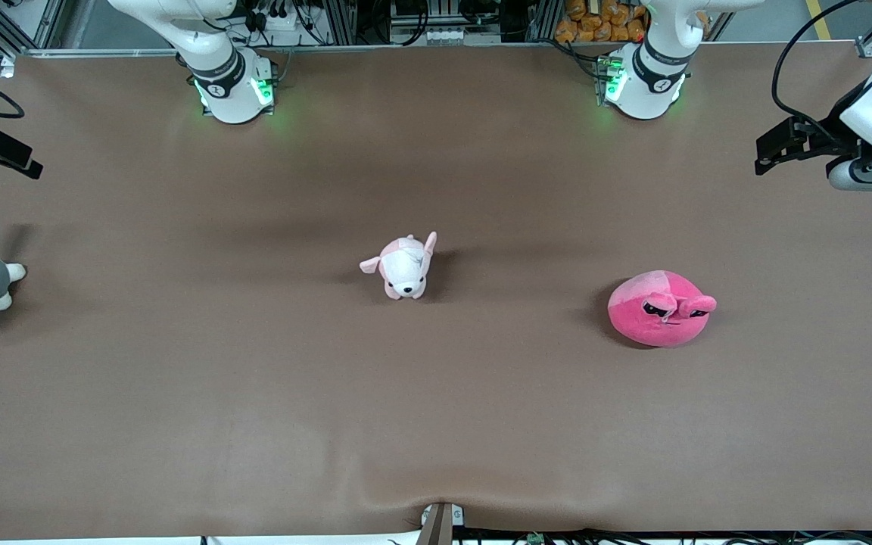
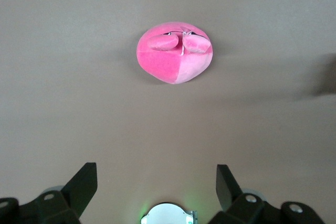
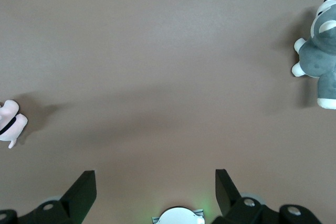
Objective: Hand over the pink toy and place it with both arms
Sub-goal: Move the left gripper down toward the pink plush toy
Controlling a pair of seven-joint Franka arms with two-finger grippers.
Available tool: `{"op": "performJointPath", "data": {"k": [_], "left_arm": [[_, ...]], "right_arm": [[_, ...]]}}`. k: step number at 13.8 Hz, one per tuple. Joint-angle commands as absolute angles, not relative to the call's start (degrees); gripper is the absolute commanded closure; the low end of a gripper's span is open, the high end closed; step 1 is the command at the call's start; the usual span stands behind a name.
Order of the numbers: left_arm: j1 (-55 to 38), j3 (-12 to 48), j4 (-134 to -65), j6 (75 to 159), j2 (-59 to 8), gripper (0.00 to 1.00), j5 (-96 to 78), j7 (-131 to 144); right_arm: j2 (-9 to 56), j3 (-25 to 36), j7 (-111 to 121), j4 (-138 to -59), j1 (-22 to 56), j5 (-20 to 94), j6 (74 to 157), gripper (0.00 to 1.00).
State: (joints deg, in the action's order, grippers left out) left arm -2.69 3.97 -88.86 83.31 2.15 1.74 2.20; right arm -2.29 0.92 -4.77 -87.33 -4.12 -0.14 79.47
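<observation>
Pink toy (image 1: 660, 309) on table — untouched (claws apart).

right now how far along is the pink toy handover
Nothing looks done yet. The pink toy lies untouched on the table, toward the left arm's end. The left gripper hangs open above the table with the toy in its wrist view; the right gripper waits open over bare table. Grasping, passing between the arms and placing are all left.
</observation>
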Motion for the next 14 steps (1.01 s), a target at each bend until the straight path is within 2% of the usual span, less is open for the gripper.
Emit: {"op": "performJointPath", "data": {"k": [1,7,12,14], "left_arm": [[-2.5,4.3,-87.8,82.2,2.0,0.00,2.6,2.2],[-2.4,3.8,-87.7,82.2,1.2,0.00,2.9,3.3],[-1.0,3.8,-87.6,83.1,-3.6,0.00,1.3,15.7],[-1.0,3.8,-87.6,85.9,-6.1,0.00,1.2,24.8]], "right_arm": [[-1.7,0.1,-3.5,-86.3,-5.0,-0.6,78.7,0.00],[-1.8,-0.1,-3.5,-86.3,-3.8,-0.3,78.8,0.00],[-1.7,-0.2,-3.6,-86.3,-3.4,-0.2,79.7,0.00],[-1.7,-0.2,-3.7,-86.3,-3.3,-0.2,79.8,0.00]]}}
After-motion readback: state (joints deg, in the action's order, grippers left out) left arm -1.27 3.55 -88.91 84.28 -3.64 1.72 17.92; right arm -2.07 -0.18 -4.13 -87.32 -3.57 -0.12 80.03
